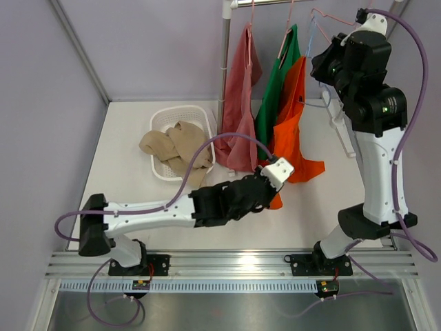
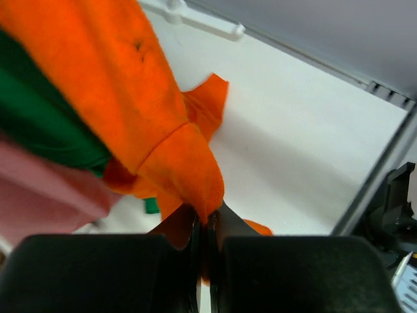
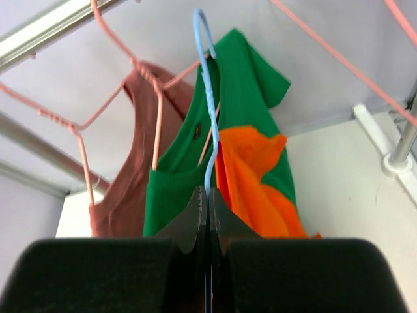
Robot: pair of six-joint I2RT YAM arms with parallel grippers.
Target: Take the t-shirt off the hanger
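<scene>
An orange t-shirt [image 1: 293,121] hangs on a light blue wire hanger [image 1: 309,43] that is clear of the rail at the back. My right gripper [image 1: 324,69] is shut on the blue hanger [image 3: 207,124] high up by the rail. My left gripper [image 1: 272,186] is shut on the orange shirt's lower hem [image 2: 186,166] well above the table. In the right wrist view the orange shirt [image 3: 251,179] hangs beside a green shirt [image 3: 179,186].
A pink top [image 1: 241,103] and a green shirt [image 1: 279,79] hang on pink hangers from the rail. A white basket [image 1: 200,121] with beige clothes [image 1: 176,148] stands at the back left. The rack's pole [image 1: 224,62] and white foot [image 1: 342,131] stand on the table.
</scene>
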